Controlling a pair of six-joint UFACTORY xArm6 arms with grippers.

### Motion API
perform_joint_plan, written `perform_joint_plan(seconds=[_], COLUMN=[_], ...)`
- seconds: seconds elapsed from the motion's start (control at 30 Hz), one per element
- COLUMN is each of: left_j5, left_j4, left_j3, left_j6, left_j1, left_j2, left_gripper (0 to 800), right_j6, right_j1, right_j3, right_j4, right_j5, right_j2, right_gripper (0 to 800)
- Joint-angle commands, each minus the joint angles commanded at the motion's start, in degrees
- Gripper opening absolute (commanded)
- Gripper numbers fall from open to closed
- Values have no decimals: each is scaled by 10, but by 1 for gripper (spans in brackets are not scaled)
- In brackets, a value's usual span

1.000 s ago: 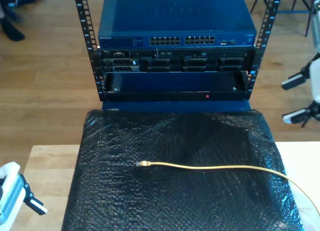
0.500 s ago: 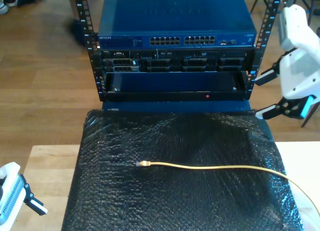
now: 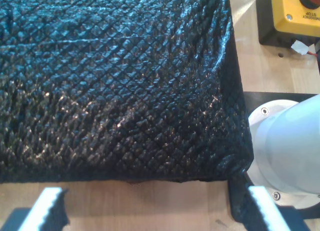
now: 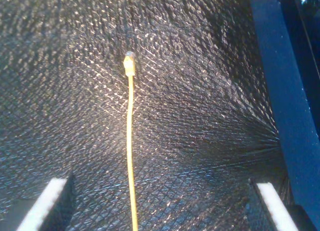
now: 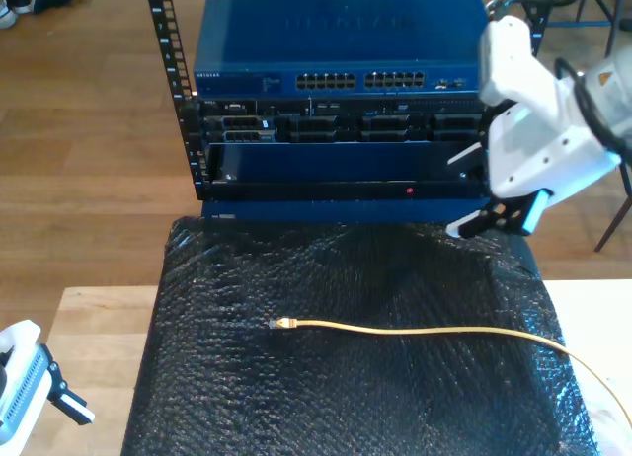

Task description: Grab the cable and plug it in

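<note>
Cable: our yellow cable (image 5: 425, 330) lies flat on the black bubble-wrap mat (image 5: 355, 278), running from the 3 o'clock edge of the exterior view toward its centre.
Plug: the small clear plug (image 5: 279, 323) ends the cable near the middle of the mat, pointing toward 9 o'clock in the exterior view; nothing touches it.
Cable in second wrist view: the cable (image 4: 131, 151) runs straight along the mat between our two pale fingertips, with its plug (image 4: 129, 63) at the far end.
Second gripper: my second gripper (image 5: 489, 204) hangs above the mat's 2 o'clock part in the exterior view, just in front of the rack; its jaws are spread wide and hold nothing, well apart from the cable.
First gripper: my first gripper (image 3: 155, 211) looks along the mat's edge over bare wooden table (image 3: 150, 201); its jaws are spread and empty. In the exterior view its white body sits at 8 o'clock.
Rack: the blue network switch (image 5: 346, 51) sits at 12 o'clock in the exterior view, its row of ports (image 5: 360, 80) facing the mat.
Stop button: a yellow box (image 3: 295, 11) marked STOP rests on the table beyond the mat's corner.
</note>
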Motion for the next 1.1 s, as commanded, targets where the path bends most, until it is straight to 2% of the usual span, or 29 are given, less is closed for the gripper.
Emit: perform_joint_plan(seconds=[0.37, 0.6, 0.9, 1.1], left_j5=[-4, -5, -4, -5], left_j4=[-1, -1, -1, -1], left_j3=[4, 4, 4, 4], left_j6=[0, 0, -1, -8], left_j1=[-1, -1, -1, -1], left_j2=[0, 1, 10, 11], left_gripper=[800, 800, 800, 800], right_j6=[46, 115, 166, 246], right_j1=[58, 121, 176, 229], right_j3=[-3, -19, -57, -86], right_j4=[-54, -156, -215, -309], right_j5=[-46, -65, -75, -76], right_j2=[26, 60, 115, 161], right_gripper=[797, 797, 797, 797])
